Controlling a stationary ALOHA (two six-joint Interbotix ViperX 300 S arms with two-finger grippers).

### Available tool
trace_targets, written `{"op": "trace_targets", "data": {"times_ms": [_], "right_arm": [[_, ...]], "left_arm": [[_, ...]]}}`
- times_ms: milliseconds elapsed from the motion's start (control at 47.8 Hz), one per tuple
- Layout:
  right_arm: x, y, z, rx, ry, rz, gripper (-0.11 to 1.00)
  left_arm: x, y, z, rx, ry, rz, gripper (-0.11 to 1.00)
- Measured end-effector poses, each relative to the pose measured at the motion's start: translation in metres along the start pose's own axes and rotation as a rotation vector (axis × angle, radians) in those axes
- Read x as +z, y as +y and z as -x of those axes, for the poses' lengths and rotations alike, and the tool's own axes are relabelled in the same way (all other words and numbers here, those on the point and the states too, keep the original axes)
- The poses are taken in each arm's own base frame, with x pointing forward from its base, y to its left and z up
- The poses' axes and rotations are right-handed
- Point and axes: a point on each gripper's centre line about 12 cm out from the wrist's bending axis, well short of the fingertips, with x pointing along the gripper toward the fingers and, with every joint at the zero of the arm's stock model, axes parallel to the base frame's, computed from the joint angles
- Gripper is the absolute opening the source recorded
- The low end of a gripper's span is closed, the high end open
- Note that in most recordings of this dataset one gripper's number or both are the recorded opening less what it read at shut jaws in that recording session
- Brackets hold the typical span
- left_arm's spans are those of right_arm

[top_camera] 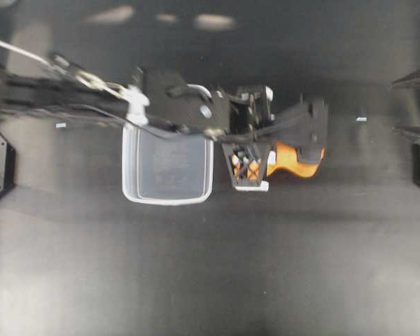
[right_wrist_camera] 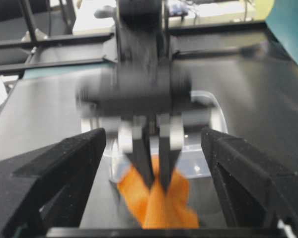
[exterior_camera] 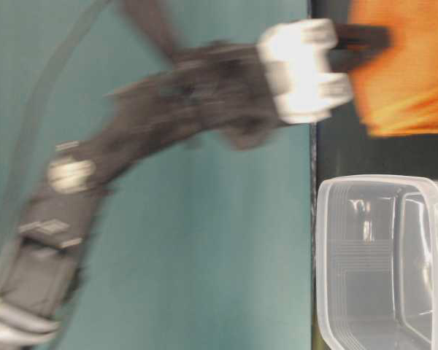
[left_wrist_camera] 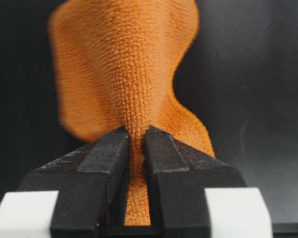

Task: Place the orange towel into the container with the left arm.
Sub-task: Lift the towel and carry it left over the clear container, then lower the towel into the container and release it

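My left gripper is shut on a bunched fold of the orange towel, which hangs from the jaws above the black table. In the overhead view the left arm reaches across the container and its gripper holds the towel to the right of the tub, outside it. The clear tub is empty and also shows in the table-level view, with the towel beside it. My right gripper is open and empty, facing the left gripper and the towel.
The right gripper's fingers sit at the right edge of the overhead view. The black table runs under everything. A teal wall stands behind the table edge.
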Motion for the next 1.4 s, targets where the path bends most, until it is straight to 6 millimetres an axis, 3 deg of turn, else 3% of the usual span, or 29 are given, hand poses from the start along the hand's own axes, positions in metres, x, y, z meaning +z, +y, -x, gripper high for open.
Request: {"op": "trace_targets", "data": {"times_ms": [126,209,314,398,586,838,1277,1319,1403], "right_arm": [[0.000,0.000,0.000,0.000,-0.003,0.000,0.75],[0.000,0.000,0.000,-0.001,-0.003,0.000,0.75],[0.001,0.000,0.000,0.000,-0.005,0.000,0.75],[0.001,0.000,0.000,-0.001,-0.005,-0.002,0.75],[0.003,0.000,-0.001,-0.001,-0.022,0.000,0.75],[0.004,0.000,-0.003,0.000,-0.040,-0.002,0.75],[0.006,0.000,-0.004,0.002,-0.061,0.000,0.75],[0.006,0.000,-0.004,0.002,-0.061,-0.002,0.75],[0.006,0.000,-0.004,0.001,-0.063,-0.002,0.75]], "left_arm": [[0.012,0.001,0.059,0.006,-0.043,0.000,0.06],[0.007,-0.001,0.092,0.002,-0.036,-0.003,0.06],[-0.015,-0.004,0.123,-0.002,-0.011,-0.005,0.06],[-0.038,-0.003,0.137,0.001,0.008,0.007,0.06],[-0.094,-0.004,0.133,0.001,0.067,0.017,0.06],[-0.141,-0.011,0.115,-0.006,0.100,0.014,0.06],[-0.146,-0.004,0.108,0.008,0.057,0.029,0.08],[-0.145,-0.003,0.107,0.010,0.054,0.030,0.15],[-0.145,-0.003,0.107,0.011,0.053,0.040,0.39]]}}
